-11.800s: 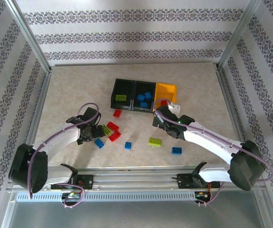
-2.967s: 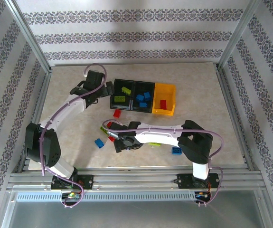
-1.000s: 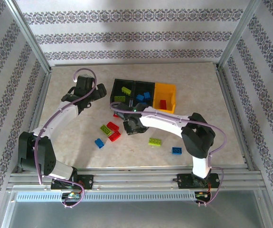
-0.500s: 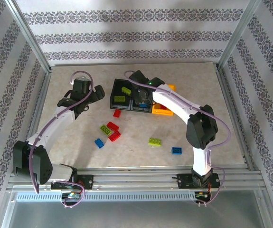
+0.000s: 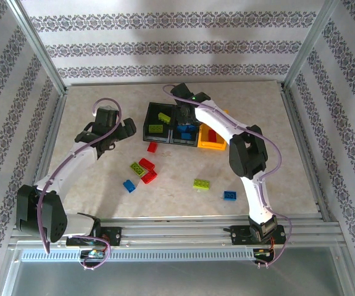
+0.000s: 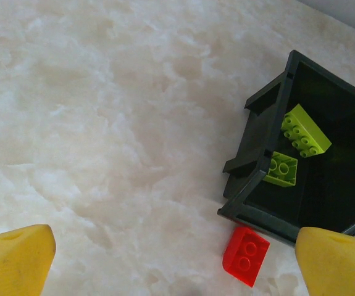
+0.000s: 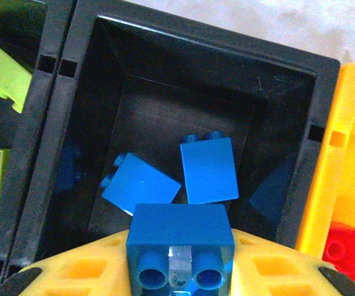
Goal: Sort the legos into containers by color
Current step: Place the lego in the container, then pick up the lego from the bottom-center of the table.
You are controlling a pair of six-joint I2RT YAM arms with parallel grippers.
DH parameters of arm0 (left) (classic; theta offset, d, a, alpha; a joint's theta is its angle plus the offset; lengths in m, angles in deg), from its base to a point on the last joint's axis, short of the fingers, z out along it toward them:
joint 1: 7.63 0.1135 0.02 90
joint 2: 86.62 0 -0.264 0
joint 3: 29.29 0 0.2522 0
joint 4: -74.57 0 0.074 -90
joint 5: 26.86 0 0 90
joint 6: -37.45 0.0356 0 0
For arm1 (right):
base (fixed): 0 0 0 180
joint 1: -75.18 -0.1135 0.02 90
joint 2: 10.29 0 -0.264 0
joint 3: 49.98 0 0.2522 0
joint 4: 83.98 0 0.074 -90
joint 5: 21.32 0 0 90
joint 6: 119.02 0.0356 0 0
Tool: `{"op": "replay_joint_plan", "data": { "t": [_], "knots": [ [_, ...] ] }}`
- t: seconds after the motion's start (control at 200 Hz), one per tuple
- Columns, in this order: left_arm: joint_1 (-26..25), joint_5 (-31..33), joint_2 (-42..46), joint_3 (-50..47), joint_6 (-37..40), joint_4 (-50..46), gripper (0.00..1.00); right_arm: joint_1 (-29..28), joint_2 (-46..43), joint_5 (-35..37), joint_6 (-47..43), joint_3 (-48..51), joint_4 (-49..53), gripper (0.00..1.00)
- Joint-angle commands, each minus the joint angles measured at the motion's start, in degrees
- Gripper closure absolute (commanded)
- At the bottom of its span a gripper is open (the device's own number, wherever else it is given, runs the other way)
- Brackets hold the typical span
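Right wrist: the right gripper (image 7: 180, 274) is clamped on a blue brick (image 7: 180, 229) above the middle black bin (image 7: 165, 68). Released off-centre, it could perhaps bounce into the adjoining yellow-orange bin (image 7: 344, 123).

A: Where is the right gripper (image 5: 186, 117)?
B: Above the middle bin of the containers (image 5: 213, 146), toward the table's twelve o'clock.
A: And the left gripper (image 5: 126, 128)?
B: At the row's nine o'clock. Loose legos (image 5: 201, 183) lie at its six.
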State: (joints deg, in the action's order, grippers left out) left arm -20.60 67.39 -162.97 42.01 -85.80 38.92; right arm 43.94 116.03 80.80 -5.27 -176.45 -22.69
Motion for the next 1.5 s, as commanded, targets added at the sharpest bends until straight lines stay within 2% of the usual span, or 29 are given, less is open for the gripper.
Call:
{"op": "replay_joint_plan", "data": {
  "t": [0.0,0.115,0.395,0.749,0.984,1.144,1.289,1.499],
  "knots": [
    [0.92,-1.06,1.41,-1.36,0.47,-1.71,0.00,0.22,2.35,-0.78,-1.67,-2.94,-0.18,0.63],
    [0.90,-1.78,1.49,-2.10,0.16,-1.96,0.00,0.46,3.83,-0.94,-1.89,-4.26,0.40,0.61],
    [0.84,-2.93,1.75,-2.89,-0.51,-1.75,0.00,0.79,3.26,-0.12,-2.48,-3.92,0.56,0.49],
    [0.92,-3.23,2.86,-4.35,-0.65,-2.10,0.00,-1.15,-5.87,-0.10,-1.55,3.66,-1.34,0.46],
    [1.12,-3.09,2.80,-5.87,-1.79,-1.86,0.00,-6.60,-16.51,3.01,-0.12,14.17,-3.23,0.44],
    [1.94,-3.53,1.56,-6.51,-2.70,-1.80,0.00,-11.88,-20.51,3.41,2.68,19.26,-2.97,0.42],
    [2.94,-3.65,1.16,-7.36,-3.70,-1.16,0.00,-17.13,-20.35,3.53,4.81,20.86,-2.79,0.40],
    [3.81,-3.56,1.02,-8.01,-4.01,-0.96,0.00,-22.28,-15.20,0.80,6.35,19.10,-2.84,0.39]
  ]
}}
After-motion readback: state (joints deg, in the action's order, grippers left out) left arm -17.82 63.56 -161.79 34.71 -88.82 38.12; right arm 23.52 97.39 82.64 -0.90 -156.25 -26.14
